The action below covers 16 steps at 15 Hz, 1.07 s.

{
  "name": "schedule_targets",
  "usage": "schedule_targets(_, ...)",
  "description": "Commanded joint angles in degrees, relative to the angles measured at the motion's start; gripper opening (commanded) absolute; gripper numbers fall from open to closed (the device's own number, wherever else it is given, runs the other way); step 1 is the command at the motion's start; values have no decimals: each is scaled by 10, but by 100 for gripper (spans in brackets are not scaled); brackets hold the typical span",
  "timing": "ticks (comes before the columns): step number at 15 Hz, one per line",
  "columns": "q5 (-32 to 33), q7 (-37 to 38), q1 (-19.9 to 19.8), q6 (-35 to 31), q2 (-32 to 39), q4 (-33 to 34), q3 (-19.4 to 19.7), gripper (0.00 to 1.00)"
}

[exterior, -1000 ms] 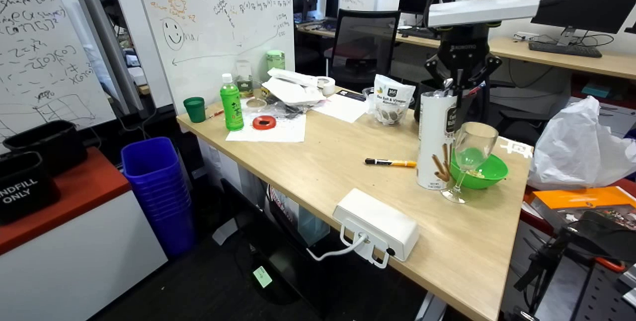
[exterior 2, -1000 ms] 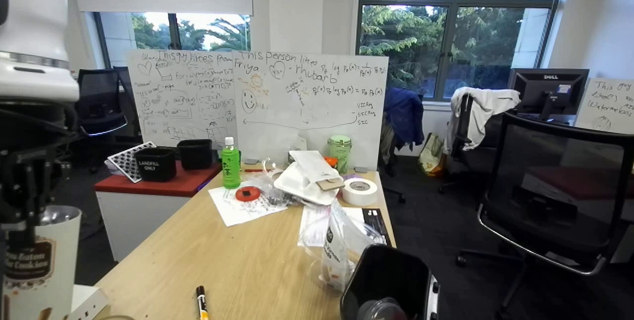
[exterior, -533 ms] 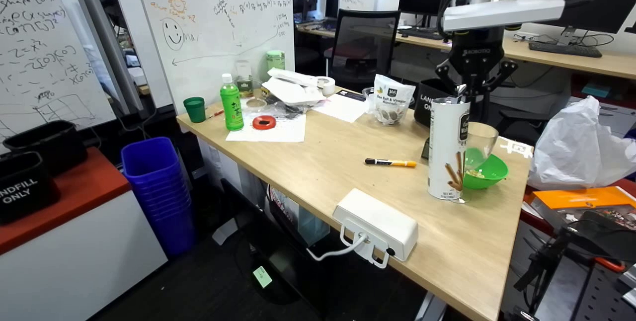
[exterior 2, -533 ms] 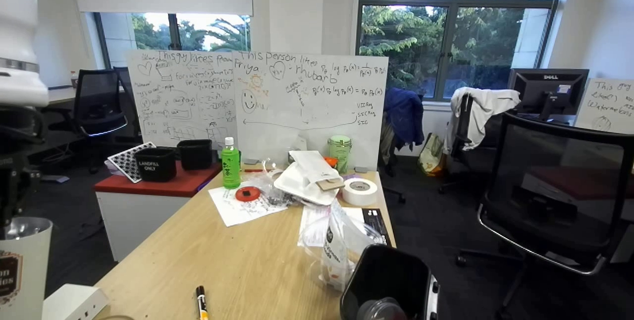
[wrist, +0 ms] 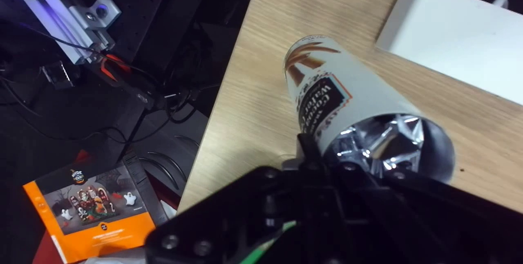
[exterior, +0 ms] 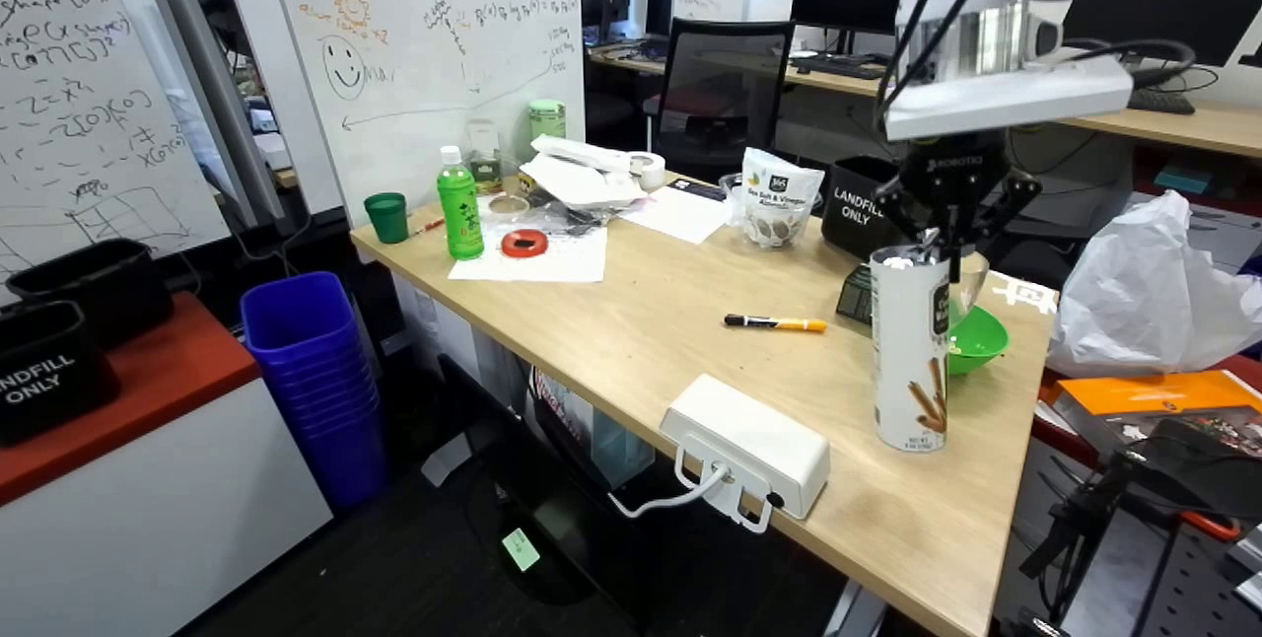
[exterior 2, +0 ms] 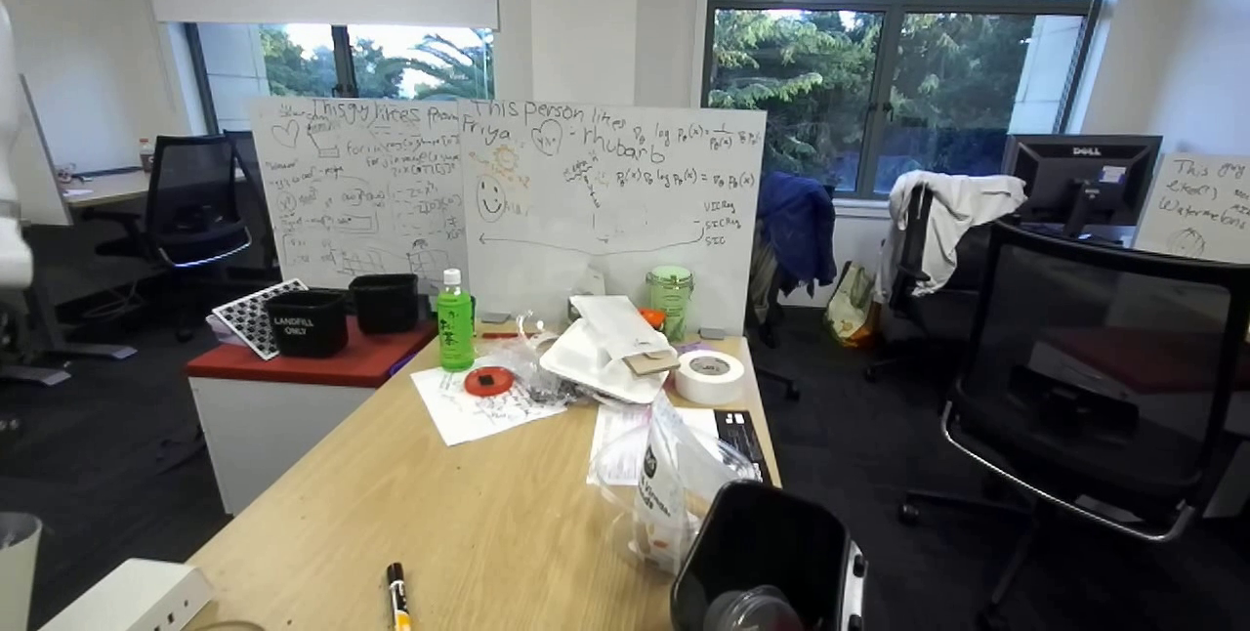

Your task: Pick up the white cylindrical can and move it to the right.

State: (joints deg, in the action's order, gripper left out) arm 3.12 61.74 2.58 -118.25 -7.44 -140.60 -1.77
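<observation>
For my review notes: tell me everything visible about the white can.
The white can is a tall cylinder, roughly upright, with a dark label, wafer-stick pictures and an open top showing crumpled, shiny foil. The fingers grip its rim on the label side. It is over the table; whether its base touches is unclear.

White can [wrist: 359,88]: smooth, printed, paperboard-looking wall, faint sheen; crumpled, glossy metallic foil [wrist: 369,139] inside.
Fingers [exterior: 953,262] at the can's rim: matt.
Tabletop [exterior: 680,321] beneath the can: smooth, wood-grained.
White box [exterior: 751,430] near the can: smooth, plastic-looking.
Bowl [exterior: 979,341] behind the can in an exterior view: glossy plastic.
Bag [exterior: 1154,292] well apart from the can: crinkled, translucent plastic.
</observation>
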Motion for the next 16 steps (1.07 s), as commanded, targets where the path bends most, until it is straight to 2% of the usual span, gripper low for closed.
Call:
schedule_targets(1, 1, 0, -2, -91, -26, -80, -17, 1)
schedule_targets(6, -21, -29, 5, -221, -40, -165, -30, 1)
schedule_targets(11, -28, -70, 12, -272, -55, -206, -42, 1)
schedule_targets(12, -30, -79, 12, -265, -43, -186, -43, 28)
schedule_targets(14, -40, -99, 15, -269, -48, -185, -44, 35)
schedule_targets(16, -52, -123, 16, -265, -60, -189, -41, 50)
